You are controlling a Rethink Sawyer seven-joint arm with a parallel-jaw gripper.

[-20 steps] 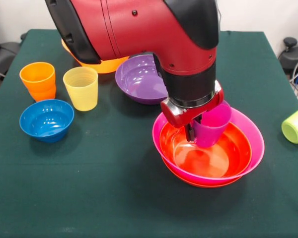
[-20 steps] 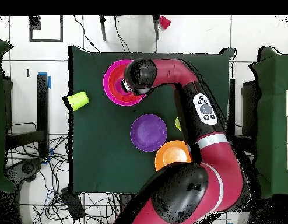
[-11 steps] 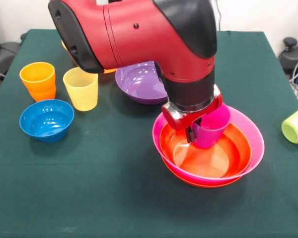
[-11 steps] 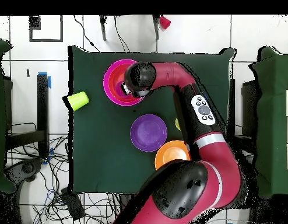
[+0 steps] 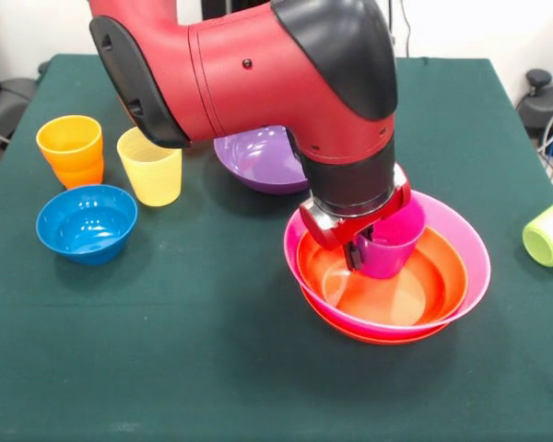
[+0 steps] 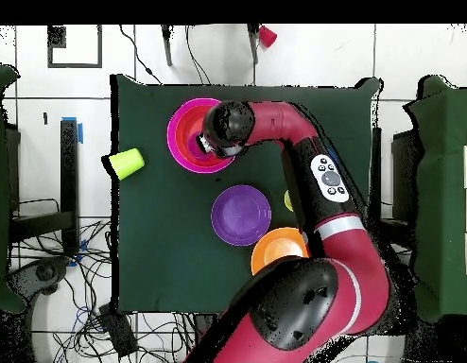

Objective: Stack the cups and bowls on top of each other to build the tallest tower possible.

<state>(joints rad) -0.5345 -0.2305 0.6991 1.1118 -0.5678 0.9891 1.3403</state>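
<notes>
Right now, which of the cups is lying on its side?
The lime green cup at the table edge, tipped over. The orange cup and yellow cup stand upright; the gripper holds the purple cup upright.

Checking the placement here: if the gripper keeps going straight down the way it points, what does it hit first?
Probably the floor of the red-orange bowl nested in the pink bowl. The gripper, shut on the purple cup, points down into it; the cup's base would likely touch first.
</notes>
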